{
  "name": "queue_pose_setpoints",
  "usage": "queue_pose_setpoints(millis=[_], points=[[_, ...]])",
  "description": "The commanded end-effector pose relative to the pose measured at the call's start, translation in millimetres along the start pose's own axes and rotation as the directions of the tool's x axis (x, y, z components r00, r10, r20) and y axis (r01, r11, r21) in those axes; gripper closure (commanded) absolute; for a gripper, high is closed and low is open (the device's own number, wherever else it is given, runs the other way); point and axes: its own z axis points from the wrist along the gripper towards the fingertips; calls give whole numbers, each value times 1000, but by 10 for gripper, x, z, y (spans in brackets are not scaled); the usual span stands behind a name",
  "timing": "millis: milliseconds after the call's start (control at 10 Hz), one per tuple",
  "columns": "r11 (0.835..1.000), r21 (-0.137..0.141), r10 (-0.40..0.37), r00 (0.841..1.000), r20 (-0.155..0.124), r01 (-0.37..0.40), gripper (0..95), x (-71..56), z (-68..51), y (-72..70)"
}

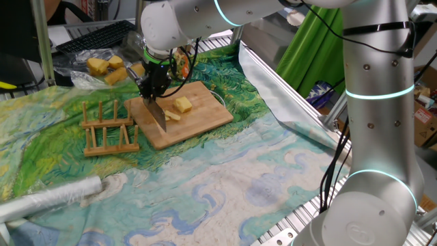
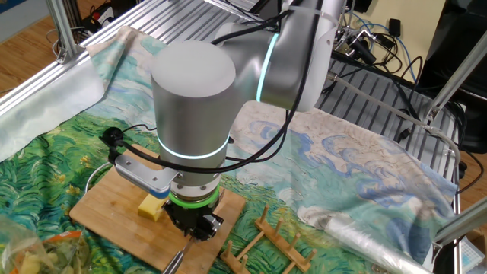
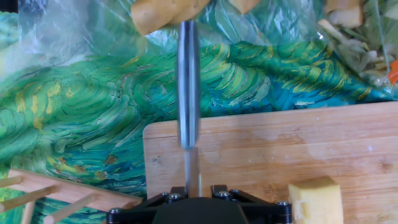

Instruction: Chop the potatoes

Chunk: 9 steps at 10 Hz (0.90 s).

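Observation:
A blocky pale-yellow potato chunk (image 1: 182,104) lies on the wooden cutting board (image 1: 205,121), with a few thin potato slices (image 1: 171,116) beside it. The chunk (image 3: 316,199) is at the lower right in the hand view, and it also shows as the chunk (image 2: 152,207) beside the wrist. My gripper (image 1: 156,87) hangs over the board's left end. A knife (image 3: 188,87) stands between its jaws with the blade (image 1: 159,117) down on the board, left of the potatoes. The jaws are closed on the knife, leaving no gap.
A wooden peg rack (image 1: 109,126) stands just left of the board. A plastic bag with unpeeled potato pieces (image 1: 106,68) lies behind it. A roll of clear plastic wrap lies at the front left. The painted cloth (image 1: 225,191) covers the table.

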Motion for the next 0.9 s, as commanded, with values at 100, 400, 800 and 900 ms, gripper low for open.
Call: queue_pose_setpoints(millis=[100, 400, 800, 900], points=[[1000, -2, -11, 1000, -4, 11, 950, -12, -15, 2], [1000, 2, -15, 1000, -8, 15, 950, -18, -63, 21], [999, 2, -36, 999, -39, 36, 950, -34, -98, 24], [999, 2, -35, 998, -43, 35, 950, -35, -122, 30]])
